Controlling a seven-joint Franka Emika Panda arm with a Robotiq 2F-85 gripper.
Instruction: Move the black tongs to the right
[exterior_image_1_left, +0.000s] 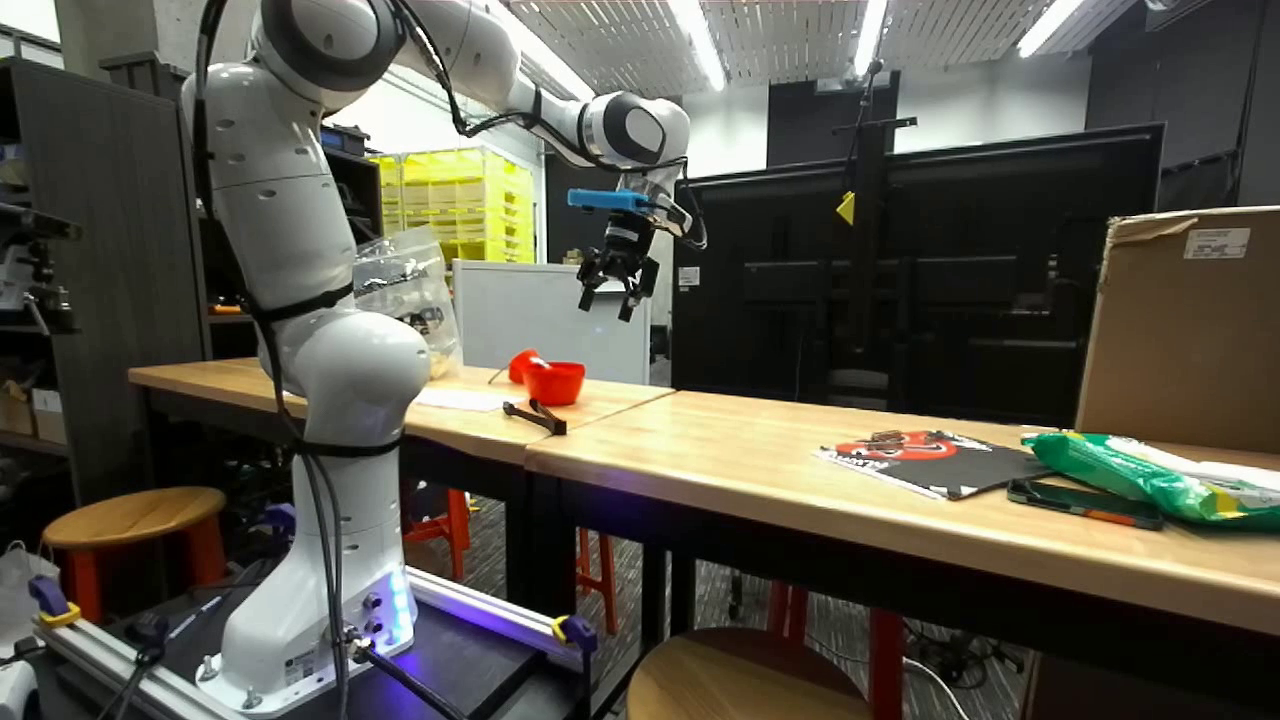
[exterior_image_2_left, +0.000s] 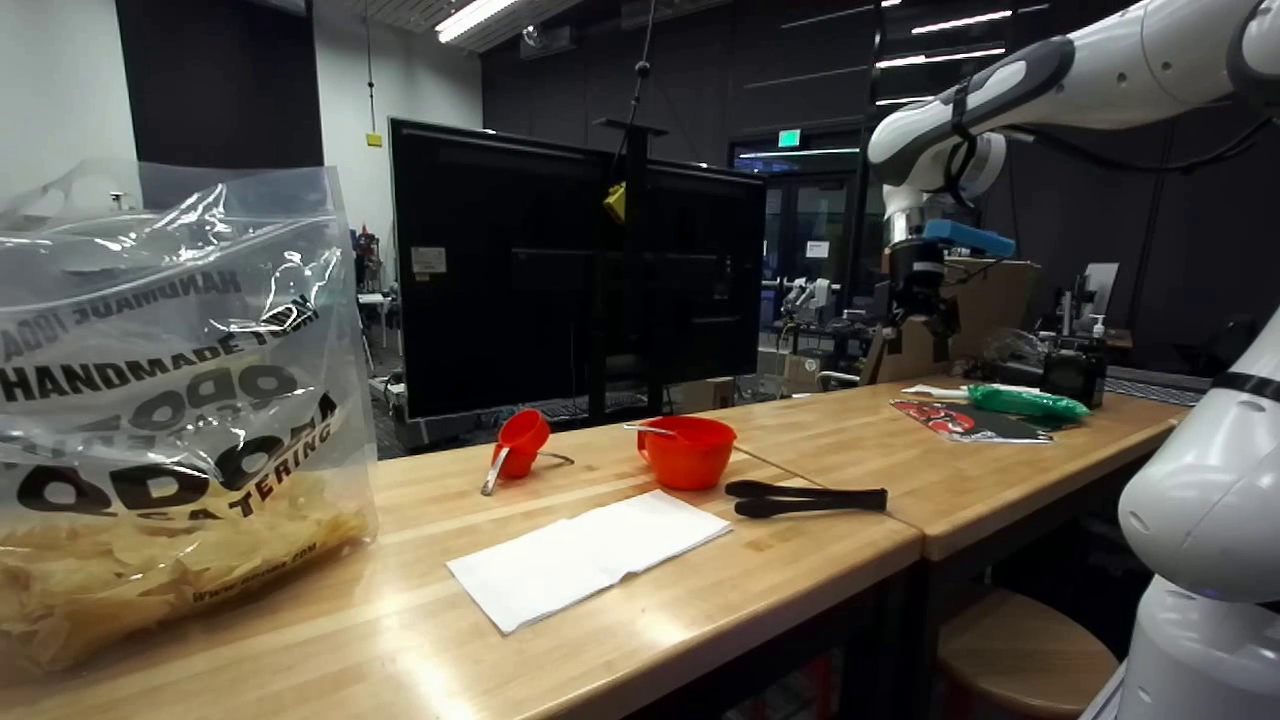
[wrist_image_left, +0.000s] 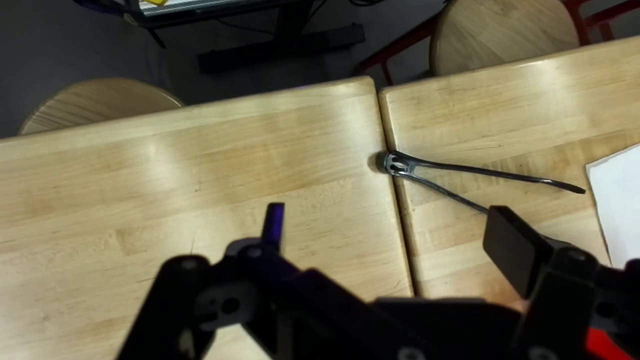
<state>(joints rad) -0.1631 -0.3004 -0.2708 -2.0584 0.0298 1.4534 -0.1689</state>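
Reads as pre-grasp: your fingers (wrist_image_left: 512, 252) are spread apart, holding nothing, well above the desk (exterior_image_2_left: 770, 562). In an exterior view the black tongs (exterior_image_2_left: 818, 494) lie on it just beside the red bowl (exterior_image_2_left: 690, 460), at its 4 o'clock. Next likely calls for shifting toward wrist-view 2 o'clock, aligning, then descending.

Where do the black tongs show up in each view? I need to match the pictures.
In an exterior view: black tongs, left of centre, below mid-height.
In an exterior view: tongs, right of centre, lower half.
Wrist view: tongs, right of centre, partly behind a gripper finger.
Shared landmark: the tabletop seam, by the tongs' hinged end.
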